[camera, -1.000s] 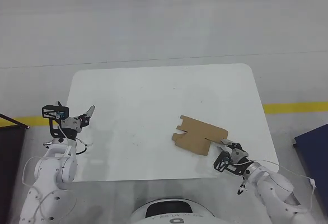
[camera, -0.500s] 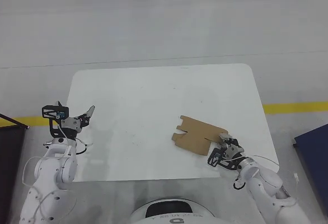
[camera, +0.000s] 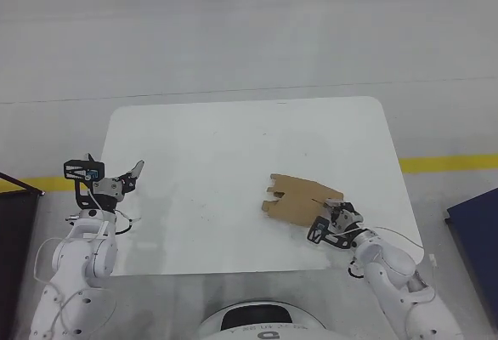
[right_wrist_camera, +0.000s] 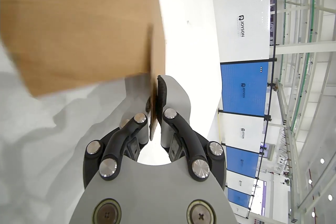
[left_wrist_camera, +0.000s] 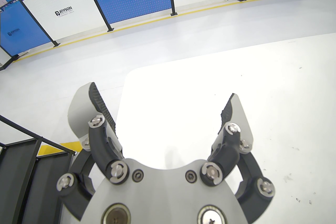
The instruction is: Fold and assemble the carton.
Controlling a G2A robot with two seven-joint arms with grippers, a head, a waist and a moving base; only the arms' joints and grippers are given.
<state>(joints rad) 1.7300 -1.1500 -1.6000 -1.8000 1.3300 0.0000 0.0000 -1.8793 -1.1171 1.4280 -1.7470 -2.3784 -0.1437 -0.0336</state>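
Right fingers [right_wrist_camera: 161, 95] tight on carton [right_wrist_camera: 78, 12]

Both arms [camera: 83, 255] were white, with thin cables [camera: 127, 223] looping behind the wrists. The left gripper [left_wrist_camera: 161, 96] and right gripper [right_wrist_camera: 155, 88] matched — silver plates [left_wrist_camera: 162, 198], curved black links [left_wrist_camera: 101, 141], round steel screws [left_wrist_camera: 118, 168] — with ribbed black pads [left_wrist_camera: 101, 104] lining pale fingers [left_wrist_camera: 78, 107].
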